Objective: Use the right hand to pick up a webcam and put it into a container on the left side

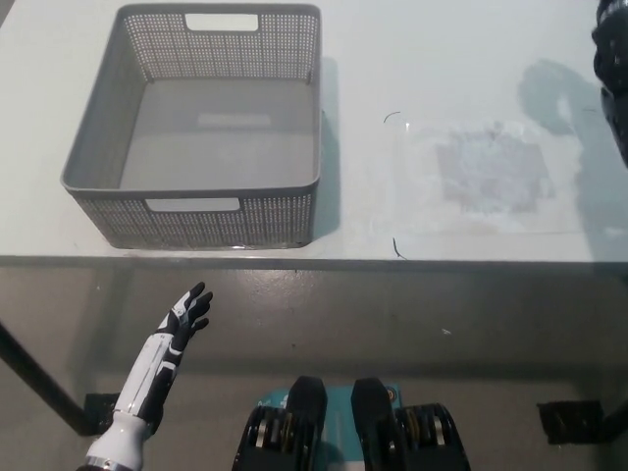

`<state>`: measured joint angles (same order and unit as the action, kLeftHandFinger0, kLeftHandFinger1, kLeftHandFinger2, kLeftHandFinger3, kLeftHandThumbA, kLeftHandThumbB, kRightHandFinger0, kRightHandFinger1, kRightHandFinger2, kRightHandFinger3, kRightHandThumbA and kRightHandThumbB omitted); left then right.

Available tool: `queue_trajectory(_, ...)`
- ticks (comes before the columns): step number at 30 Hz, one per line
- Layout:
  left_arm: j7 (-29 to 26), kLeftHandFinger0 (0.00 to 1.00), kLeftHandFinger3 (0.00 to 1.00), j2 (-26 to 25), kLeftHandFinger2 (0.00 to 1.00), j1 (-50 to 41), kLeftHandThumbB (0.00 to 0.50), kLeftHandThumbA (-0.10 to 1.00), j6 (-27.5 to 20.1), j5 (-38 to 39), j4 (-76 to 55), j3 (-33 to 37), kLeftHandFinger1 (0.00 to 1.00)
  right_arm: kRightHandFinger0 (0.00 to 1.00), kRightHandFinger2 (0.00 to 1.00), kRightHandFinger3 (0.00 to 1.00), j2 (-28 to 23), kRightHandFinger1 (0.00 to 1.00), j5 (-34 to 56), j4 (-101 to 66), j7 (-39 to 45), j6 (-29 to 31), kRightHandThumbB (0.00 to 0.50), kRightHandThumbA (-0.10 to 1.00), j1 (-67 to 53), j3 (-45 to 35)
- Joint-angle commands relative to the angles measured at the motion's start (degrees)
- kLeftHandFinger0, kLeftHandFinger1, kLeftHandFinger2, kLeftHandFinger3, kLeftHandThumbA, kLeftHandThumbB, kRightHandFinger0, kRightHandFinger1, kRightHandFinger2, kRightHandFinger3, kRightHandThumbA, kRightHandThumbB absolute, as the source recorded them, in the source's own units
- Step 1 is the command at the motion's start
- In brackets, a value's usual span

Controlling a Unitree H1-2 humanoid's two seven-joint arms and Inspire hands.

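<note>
The grey perforated basket [275,221] stands empty on the left part of the white table [442,59]. Only a small black piece of my right arm and hand [613,59] shows at the picture's upper right edge, raised above the table. I cannot see how its fingers stand. The webcam is not visible anywhere; whether the right hand holds it cannot be told. A shadow [549,88] falls on the table below that hand. My white left hand [186,316] rests open at the lower left, in front of the table's edge and below the basket.
A scuffed, shiny rectangular patch [489,172] marks the table right of the basket. Two thin dark curved marks [392,117] lie near its left side. The table's front edge [392,260] runs across the middle of the picture.
</note>
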<state>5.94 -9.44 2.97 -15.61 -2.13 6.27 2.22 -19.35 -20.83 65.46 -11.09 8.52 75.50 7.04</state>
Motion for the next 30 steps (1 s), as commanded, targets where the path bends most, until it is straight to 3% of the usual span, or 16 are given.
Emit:
queue_trajectory(1,0.81,1.0,1.0,-0.83,1.0,0.96,0.263,1.0,-0.14,0.66,-0.7,-0.26,1.0,0.0,0.84,0.85,1.07,0.43,1.18,-9.25,1.17,0.3,0.168,-0.1,4.91,-0.04)
queue_trajectory(4,0.86,1.0,1.0,-0.82,1.0,1.26,0.265,1.0,0.21,0.57,-0.54,-0.17,1.0,0.0,0.82,0.85,3.18,0.41,1.65,-14.68,3.21,-1.53,0.195,-0.1,5.07,0.18)
queue_trajectory(7,0.95,1.0,1.0,-0.81,1.0,1.36,0.262,1.0,-0.07,0.43,-0.15,0.04,1.0,0.0,0.8,0.85,5.26,0.39,1.01,-17.16,4.16,-2.74,0.173,-0.1,5.48,0.94)
queue_trajectory(10,0.97,1.0,1.0,-0.97,1.0,1.08,0.27,1.0,-0.2,0.44,-0.04,0.05,1.0,0.0,0.73,0.82,8.11,0.3,0.42,-18.37,4.38,-3.44,0.179,-0.1,6.14,1.86)
queue_trajectory(14,1.04,1.0,1.0,-1.13,1.0,1.17,0.264,1.0,0.02,0.41,-0.23,0.06,1.0,0.0,0.72,0.8,11.75,0.29,0.47,-17.43,4.88,-4.5,0.177,-0.1,7.72,2.38)
queue_trajectory(15,1.02,1.0,1.0,-1.2,1.0,1.18,0.265,1.0,0.09,0.23,-0.3,0.09,1.0,0.0,0.68,0.78,12.7,0.25,0.63,-16.16,4.92,-3.45,0.177,-0.1,8.24,2.54)
queue_trajectory(19,1.5,1.0,1.0,-1.4,1.0,1.36,0.277,1.0,-0.18,0.57,0.05,0.3,1.0,0.0,0.7,0.79,15.91,0.27,-0.56,-14.2,4.45,-4.94,0.206,-0.1,9.37,3.72)
queue_trajectory(22,1.66,1.0,1.0,-1.46,1.0,1.43,0.284,1.0,-0.36,0.47,0.43,0.42,1.0,0.0,0.73,0.82,18.22,0.31,-0.47,-10.74,4.02,-3.44,0.208,-0.1,10.36,4.42)
queue_trajectory(28,1.84,1.0,1.0,-1.38,1.0,1.77,0.28,0.97,-0.3,0.03,0.5,0.53,1.0,0.0,0.67,0.72,21.22,0.24,-1.61,0.03,0.21,2.26,0.211,-0.1,12.28,6.8)
queue_trajectory(30,1.93,1.0,1.0,-1.53,1.0,2.1,0.283,0.99,0.25,-0.33,0.25,0.59,1.0,0.0,0.7,0.75,21.96,0.26,-1.68,3.37,0.55,2.57,0.193,-0.1,12.7,7.63)
